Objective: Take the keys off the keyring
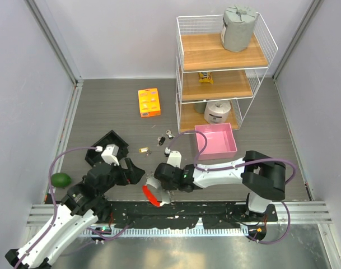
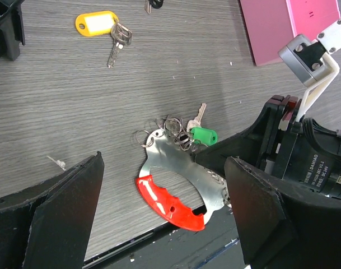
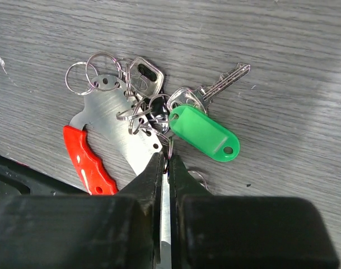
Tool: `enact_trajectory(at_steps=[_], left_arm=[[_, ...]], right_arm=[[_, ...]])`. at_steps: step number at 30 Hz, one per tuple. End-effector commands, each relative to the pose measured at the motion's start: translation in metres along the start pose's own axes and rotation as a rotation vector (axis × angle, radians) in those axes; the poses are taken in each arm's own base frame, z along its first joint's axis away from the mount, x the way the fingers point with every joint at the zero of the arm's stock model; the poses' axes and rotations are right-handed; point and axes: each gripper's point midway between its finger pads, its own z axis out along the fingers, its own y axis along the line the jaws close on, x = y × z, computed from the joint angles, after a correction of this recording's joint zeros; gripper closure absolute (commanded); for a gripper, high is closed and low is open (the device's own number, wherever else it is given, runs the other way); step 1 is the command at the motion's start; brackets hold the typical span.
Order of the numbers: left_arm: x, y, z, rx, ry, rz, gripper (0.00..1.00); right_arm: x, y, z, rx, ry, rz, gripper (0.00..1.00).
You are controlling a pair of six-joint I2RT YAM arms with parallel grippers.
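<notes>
Grey wood-grain bench (image 1: 103, 112) underneath. With right jaws pressed together on a small wire ring on the keyring (image 3: 111, 120); with left jaws spread wide either side of it, gripping nothing. Just beyond the right tips, keys (image 3: 143, 75) bunched, green tag (image 3: 204, 133) alongside. Could slip off smooth metal, or drag the whole bunch across instead of freeing one key.
</notes>
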Motion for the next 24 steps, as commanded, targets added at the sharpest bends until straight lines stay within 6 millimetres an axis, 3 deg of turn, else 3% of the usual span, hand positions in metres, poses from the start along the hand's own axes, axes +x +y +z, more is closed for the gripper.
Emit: enact_trajectory(at_steps=[1,8,15,18,20,24], left_arm=[[-0.007,-0.003,0.001,0.003,-0.027,0.003,0.05],[-0.021,-0.013,0.007,0.031,-0.065,0.03,0.04],[-0.059,-0.047,0.001,0.146,-0.168,0.125,0.04],[-0.08,-0.061,-0.009,0.183,-0.238,0.162,0.04],[-0.094,-0.071,-0.019,0.211,-0.278,0.171,0.04],[-0.105,-0.096,-0.032,0.322,-0.316,0.177,0.05]], right_arm=[[-0.027,0.007,-0.018,-0.036,-0.101,0.006,0.95],[-0.078,0.038,-0.068,-0.151,-0.259,-0.329,0.95],[-0.124,0.051,-0.136,-0.239,-0.446,-0.668,0.95],[-0.143,0.049,-0.165,-0.246,-0.528,-0.7,0.95],[-0.157,0.049,-0.196,-0.302,-0.583,-0.683,0.95],[-0.171,0.045,-0.233,-0.397,-0.643,-0.673,0.95]])
